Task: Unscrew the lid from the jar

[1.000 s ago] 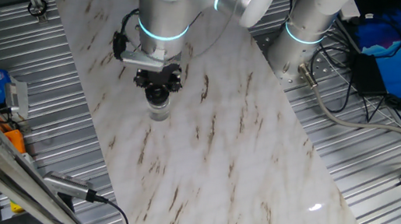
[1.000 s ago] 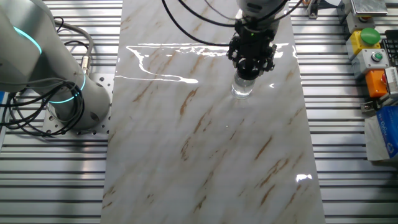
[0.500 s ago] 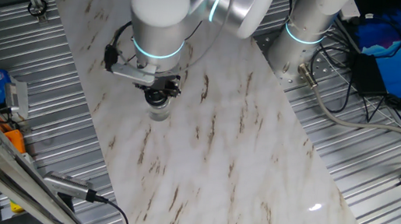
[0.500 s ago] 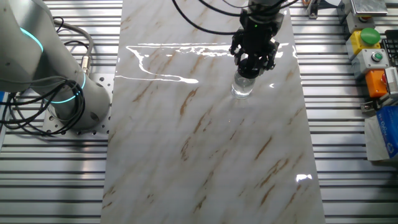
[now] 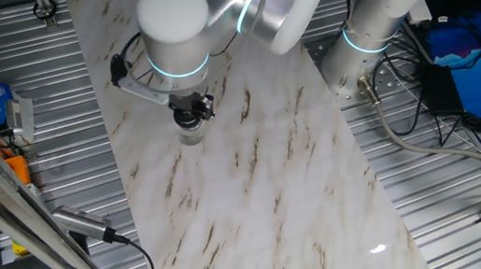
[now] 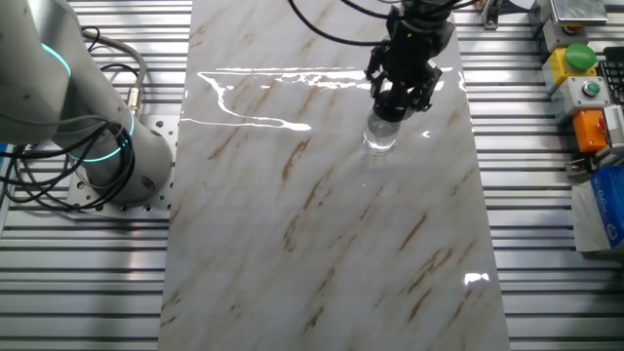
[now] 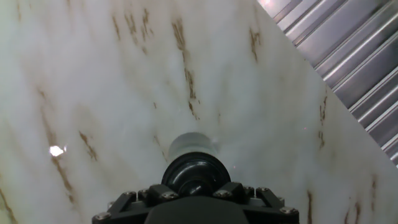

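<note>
The clear jar (image 5: 189, 134) (image 6: 380, 140) stands upright on the marble table, toward its far side. My gripper (image 5: 191, 112) (image 6: 397, 103) comes straight down on top of it. In the hand view the round black lid (image 7: 195, 172) sits between the two black fingers (image 7: 161, 191), which press against its sides, and the jar's clear body (image 7: 191, 144) shows just beyond it. The gripper (image 7: 196, 188) is shut on the lid. In both fixed views the fingers hide most of the lid.
The marble tabletop (image 5: 280, 187) is bordered by ribbed metal (image 5: 84, 103). The arm's base (image 5: 367, 39) and cables stand at one end. A button box (image 6: 585, 78) and small items lie on the metal beside the table.
The wrist has turned about the vertical axis with the fingers still on the lid; the arm's upper link has swung to the side. The jar stays in the same spot.
</note>
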Robot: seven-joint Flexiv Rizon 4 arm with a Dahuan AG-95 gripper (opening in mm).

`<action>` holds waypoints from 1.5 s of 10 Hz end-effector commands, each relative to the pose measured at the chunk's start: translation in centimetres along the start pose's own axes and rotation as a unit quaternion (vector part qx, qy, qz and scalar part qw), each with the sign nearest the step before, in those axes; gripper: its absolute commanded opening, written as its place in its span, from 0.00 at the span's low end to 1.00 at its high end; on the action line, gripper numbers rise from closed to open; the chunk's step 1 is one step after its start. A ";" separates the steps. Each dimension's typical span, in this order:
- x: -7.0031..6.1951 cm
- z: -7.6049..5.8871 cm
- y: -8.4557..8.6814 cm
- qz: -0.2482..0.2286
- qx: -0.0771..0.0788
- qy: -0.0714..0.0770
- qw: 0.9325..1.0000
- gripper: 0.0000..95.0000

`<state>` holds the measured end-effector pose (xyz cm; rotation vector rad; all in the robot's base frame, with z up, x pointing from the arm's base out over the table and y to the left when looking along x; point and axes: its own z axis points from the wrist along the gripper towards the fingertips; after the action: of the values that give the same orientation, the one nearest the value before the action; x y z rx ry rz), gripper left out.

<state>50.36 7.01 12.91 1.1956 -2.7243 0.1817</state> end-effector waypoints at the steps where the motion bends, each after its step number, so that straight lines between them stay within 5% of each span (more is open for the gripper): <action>1: -0.5 -0.2 0.3 0.006 0.003 0.005 1.000 0.00; 11: -1.3 0.3 1.1 0.007 0.019 0.017 1.000 0.00; 15: -1.3 0.3 1.2 0.008 0.036 0.037 0.999 0.00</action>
<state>50.24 8.64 12.22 1.1629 -2.6893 0.3174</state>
